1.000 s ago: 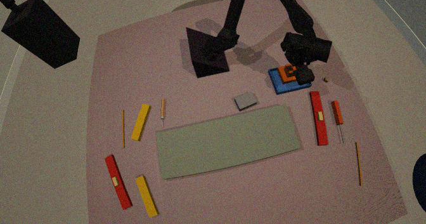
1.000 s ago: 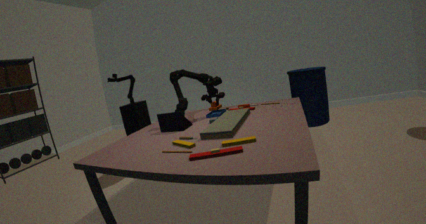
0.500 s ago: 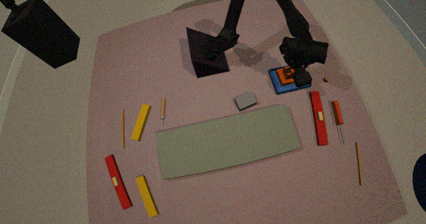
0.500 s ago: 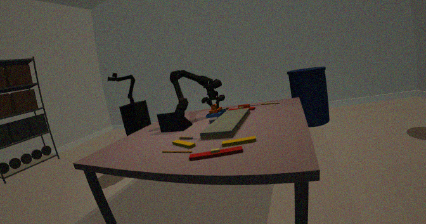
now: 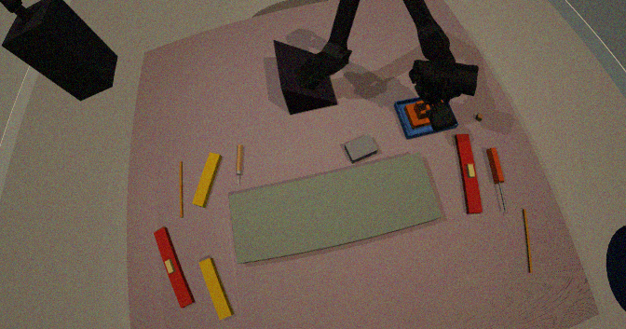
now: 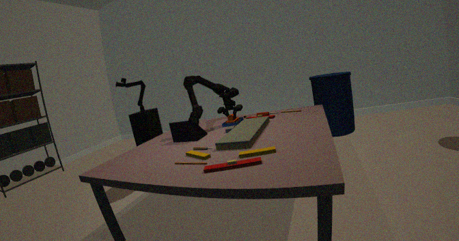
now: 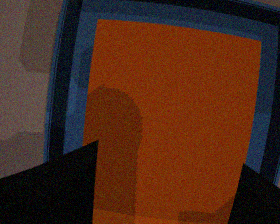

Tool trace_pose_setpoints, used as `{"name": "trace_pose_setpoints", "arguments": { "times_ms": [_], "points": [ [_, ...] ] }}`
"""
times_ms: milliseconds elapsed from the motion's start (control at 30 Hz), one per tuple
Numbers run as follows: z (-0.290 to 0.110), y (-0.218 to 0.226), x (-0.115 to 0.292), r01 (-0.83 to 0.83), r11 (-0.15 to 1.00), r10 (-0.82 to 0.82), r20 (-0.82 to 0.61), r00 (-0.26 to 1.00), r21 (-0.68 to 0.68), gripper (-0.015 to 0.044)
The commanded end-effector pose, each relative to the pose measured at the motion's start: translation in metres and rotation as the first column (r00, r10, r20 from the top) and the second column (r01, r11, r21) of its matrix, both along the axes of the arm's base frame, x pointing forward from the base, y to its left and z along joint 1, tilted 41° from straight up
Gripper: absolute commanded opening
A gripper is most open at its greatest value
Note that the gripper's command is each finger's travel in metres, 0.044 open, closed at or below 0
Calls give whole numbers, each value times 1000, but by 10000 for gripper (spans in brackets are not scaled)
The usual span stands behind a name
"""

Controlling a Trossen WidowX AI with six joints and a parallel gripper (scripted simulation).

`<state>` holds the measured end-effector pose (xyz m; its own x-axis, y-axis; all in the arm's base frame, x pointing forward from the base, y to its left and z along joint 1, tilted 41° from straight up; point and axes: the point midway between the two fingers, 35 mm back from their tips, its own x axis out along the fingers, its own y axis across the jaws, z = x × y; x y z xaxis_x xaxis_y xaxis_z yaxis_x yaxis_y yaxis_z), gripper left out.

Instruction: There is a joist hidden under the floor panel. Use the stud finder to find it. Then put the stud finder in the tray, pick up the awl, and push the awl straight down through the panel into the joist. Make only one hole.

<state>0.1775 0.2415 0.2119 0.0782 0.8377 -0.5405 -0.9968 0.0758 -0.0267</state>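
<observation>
My gripper (image 5: 430, 112) (image 6: 231, 115) (image 7: 165, 155) is shut on the orange stud finder (image 5: 412, 116) (image 7: 181, 90), over the blue tray (image 5: 411, 133) (image 6: 227, 124) (image 7: 56, 100). The stud finder is within the tray's rim in the wrist view, low at the tray; whether it rests on the tray's floor I cannot tell. The awl (image 5: 239, 158) (image 6: 200, 148), with a tan handle and a short thin spike, lies off the panel's far left corner. The pale green floor panel (image 5: 335, 210) (image 6: 246, 133) lies flat, with no hole visible. The joist is hidden.
A grey block (image 5: 361, 148) lies between panel and tray. Right of the panel are a red level (image 5: 467, 182), an orange-handled tool (image 5: 496, 165) and a pencil (image 5: 527, 242). Left are two yellow bars (image 5: 207, 180) (image 5: 215, 288), another red level (image 5: 174, 275) and another pencil (image 5: 181, 188).
</observation>
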Motion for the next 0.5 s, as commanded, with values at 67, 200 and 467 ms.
{"name": "trace_pose_setpoints", "arguments": {
  "times_ms": [67, 200, 467],
  "points": [
    [-4, 3, 1, 5, 1000, -5, -4, 1000, -1, 0],
    [-3, 2, 0, 0, 1000, 0, -3, 1000, -1, 79],
    [-3, 2, 0, 0, 1000, 0, -3, 1000, -1, 289]
  ]
}}
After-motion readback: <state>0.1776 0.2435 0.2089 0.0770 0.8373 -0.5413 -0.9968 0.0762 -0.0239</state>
